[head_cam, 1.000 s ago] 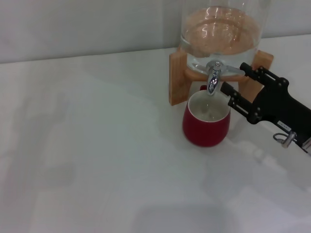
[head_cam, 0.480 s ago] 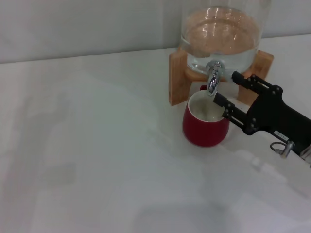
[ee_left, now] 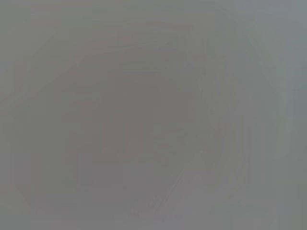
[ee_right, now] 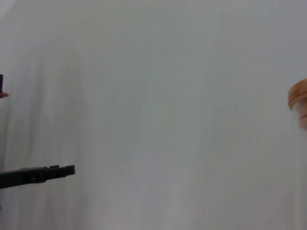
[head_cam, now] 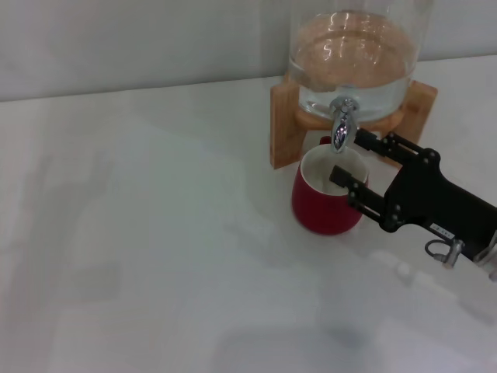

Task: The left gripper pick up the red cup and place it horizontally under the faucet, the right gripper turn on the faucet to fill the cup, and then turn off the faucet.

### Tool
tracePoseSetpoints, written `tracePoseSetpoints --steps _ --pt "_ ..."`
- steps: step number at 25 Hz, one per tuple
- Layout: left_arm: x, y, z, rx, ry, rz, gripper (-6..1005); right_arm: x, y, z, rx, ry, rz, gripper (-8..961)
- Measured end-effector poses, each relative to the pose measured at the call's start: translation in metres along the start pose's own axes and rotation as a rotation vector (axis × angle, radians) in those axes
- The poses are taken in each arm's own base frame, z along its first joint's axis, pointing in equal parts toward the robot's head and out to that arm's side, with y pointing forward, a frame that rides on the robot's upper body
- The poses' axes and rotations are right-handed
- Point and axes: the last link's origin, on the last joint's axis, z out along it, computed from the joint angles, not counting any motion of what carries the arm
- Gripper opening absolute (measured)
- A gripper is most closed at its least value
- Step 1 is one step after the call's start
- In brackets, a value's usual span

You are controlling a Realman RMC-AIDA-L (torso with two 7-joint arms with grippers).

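Observation:
The red cup (head_cam: 326, 203) stands upright on the white table, right under the spout of the chrome faucet (head_cam: 341, 123). The faucet sits on the clear glass jar (head_cam: 353, 54) in a wooden stand (head_cam: 283, 124). My right gripper (head_cam: 351, 157) is open and holds nothing. It reaches in from the right, with one black finger beside the faucet spout and the other over the cup's mouth. One of its fingers (ee_right: 38, 175) shows in the right wrist view. The left gripper is out of view, and the left wrist view shows only grey.
The jar holds water with an orange-tinted surface. A white wall (head_cam: 140, 39) runs behind the table. A bit of the wooden stand (ee_right: 298, 98) shows in the right wrist view. The white table (head_cam: 155, 256) stretches left and in front of the cup.
My right gripper has moved left and nearer, turning the faucet's lever. Its lower finger now hangs over the cup's mouth. The cup has not moved.

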Motion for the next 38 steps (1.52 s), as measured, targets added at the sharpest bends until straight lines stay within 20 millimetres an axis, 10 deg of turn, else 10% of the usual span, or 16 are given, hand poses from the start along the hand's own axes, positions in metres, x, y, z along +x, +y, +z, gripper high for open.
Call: tracePoseSetpoints --steps 38 --pt "0.0 0.0 -0.004 0.0 0.011 -0.002 884 -0.001 0.016 -0.021 -0.025 -0.017 0.026 603"
